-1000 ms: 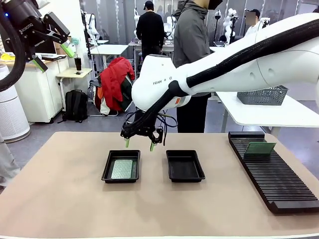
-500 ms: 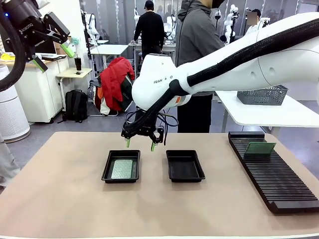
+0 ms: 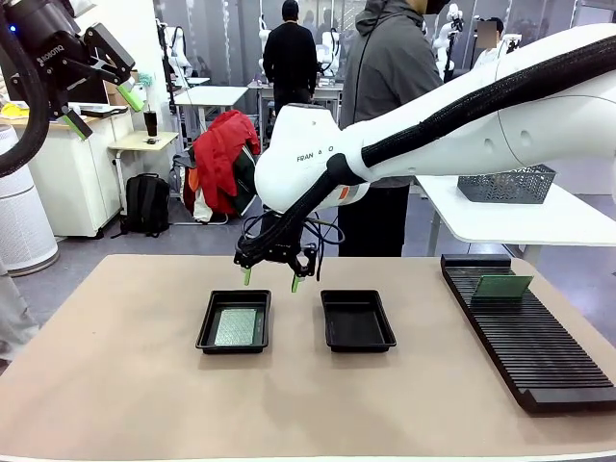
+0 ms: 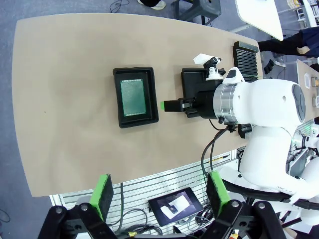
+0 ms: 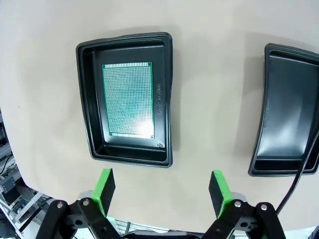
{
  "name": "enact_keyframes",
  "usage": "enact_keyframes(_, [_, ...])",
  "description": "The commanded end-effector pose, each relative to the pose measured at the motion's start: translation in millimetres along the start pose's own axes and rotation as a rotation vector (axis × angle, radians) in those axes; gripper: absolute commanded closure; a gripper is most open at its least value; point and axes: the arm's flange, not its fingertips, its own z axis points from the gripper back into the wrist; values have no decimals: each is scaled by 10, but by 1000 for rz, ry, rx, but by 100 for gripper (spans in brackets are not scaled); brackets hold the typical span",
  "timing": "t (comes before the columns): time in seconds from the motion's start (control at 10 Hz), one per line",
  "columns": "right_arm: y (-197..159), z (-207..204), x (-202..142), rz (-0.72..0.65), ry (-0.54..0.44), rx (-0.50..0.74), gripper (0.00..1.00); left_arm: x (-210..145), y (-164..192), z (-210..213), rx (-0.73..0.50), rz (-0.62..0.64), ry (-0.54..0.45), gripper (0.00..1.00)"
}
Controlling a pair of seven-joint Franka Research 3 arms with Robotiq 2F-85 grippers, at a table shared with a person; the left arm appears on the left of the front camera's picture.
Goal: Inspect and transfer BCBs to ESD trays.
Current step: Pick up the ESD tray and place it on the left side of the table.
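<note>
Two black ESD trays lie side by side mid-table. The left tray (image 3: 234, 321) (image 5: 124, 99) (image 4: 135, 96) holds a flat green BCB (image 3: 237, 326) (image 5: 127, 99) (image 4: 132, 96). Nothing lies in the right tray (image 3: 357, 320) (image 5: 286, 124). A second green BCB (image 3: 502, 286) stands in the ribbed rack at the right. My right gripper (image 3: 269, 279) (image 5: 162, 191) hovers open above the table just behind the gap between the trays, holding nothing. High at the upper left, my left gripper (image 3: 104, 111) (image 4: 159, 194) is open too, looking down on the whole table.
A long black slotted rack (image 3: 525, 332) runs along the table's right side. A person in a grey jacket (image 3: 385, 87) stands at the far edge. A white side table carries a grey mesh basket (image 3: 507, 185). The tabletop's near half is bare except for the rack.
The grippers and trays have not moved. The person at the far side has shifted slightly to the right.
</note>
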Motion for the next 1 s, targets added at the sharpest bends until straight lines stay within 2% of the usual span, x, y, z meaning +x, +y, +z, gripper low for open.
enact_keyframes(0.0, [7, 2, 2, -4, -6, 6, 0, 2, 10, 2, 0, -2, -3, 0])
enact_keyframes(0.9, [7, 2, 2, -4, -6, 6, 0, 0, 0, 0, 0, 0, 0, 0])
